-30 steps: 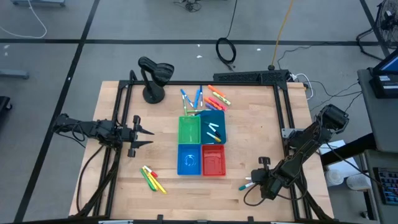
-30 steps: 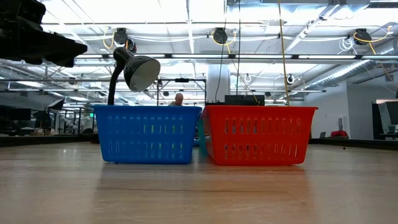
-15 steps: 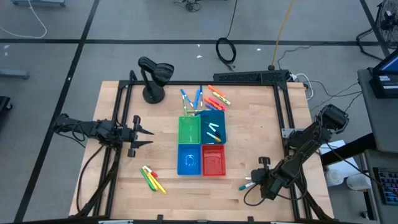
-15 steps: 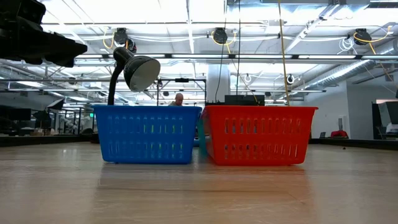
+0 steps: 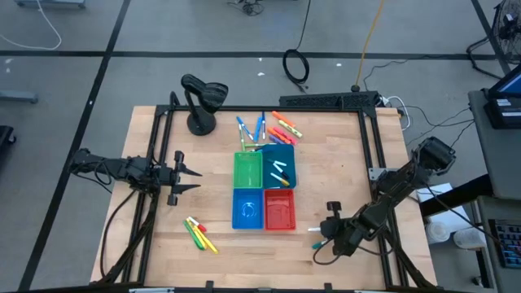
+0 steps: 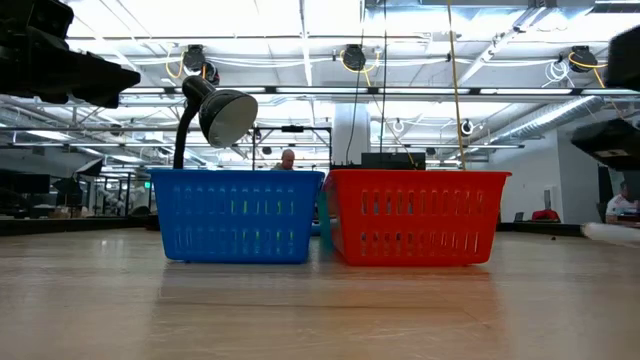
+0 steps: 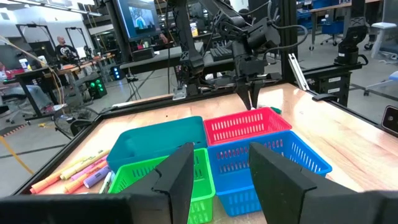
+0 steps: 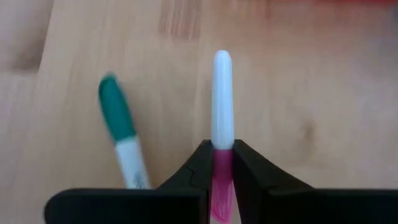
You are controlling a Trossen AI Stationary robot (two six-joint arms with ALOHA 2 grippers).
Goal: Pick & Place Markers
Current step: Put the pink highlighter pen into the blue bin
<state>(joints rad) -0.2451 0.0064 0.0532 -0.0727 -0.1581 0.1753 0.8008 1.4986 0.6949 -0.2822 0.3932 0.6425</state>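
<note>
At the lower right of the tabletop (image 5: 342, 146), the right hand (image 5: 326, 231) is pinched tight on a white-and-pink marker (image 8: 221, 118), while the left hand (image 5: 189, 173) waits partly open at the left.

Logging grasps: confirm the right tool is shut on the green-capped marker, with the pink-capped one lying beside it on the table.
Wrong way round. The right wrist view shows the right tool shut on the pink-capped marker; the green-capped marker is the one lying beside it on the table.
</note>
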